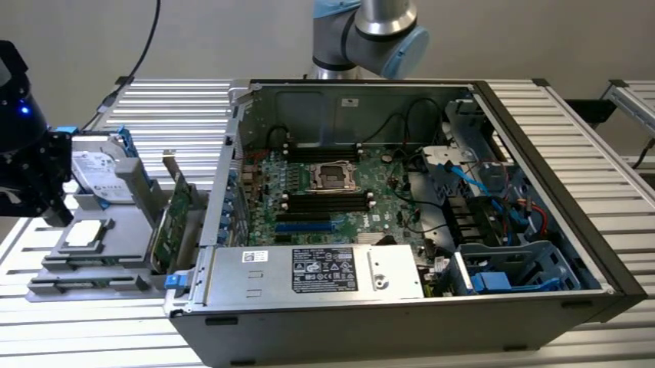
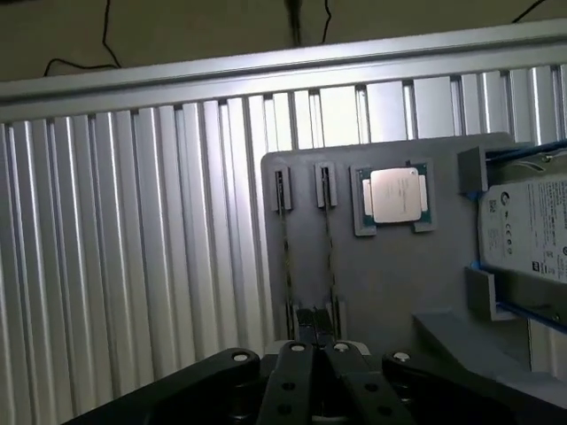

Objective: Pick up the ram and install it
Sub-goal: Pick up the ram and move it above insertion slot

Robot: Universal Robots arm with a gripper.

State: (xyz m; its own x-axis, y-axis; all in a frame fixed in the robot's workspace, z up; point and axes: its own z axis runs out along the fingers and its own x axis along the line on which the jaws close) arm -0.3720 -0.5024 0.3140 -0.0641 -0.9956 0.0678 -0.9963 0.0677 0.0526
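Exterior view: hanging the gripper over the tray at the exterior view's left, outside the case. Wrist view: clenching on nothing, just above the ram, standing on edge in the tray. Apparently not yet picking up, not yet installing.

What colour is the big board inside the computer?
The big board is green; the exterior view shows it best.
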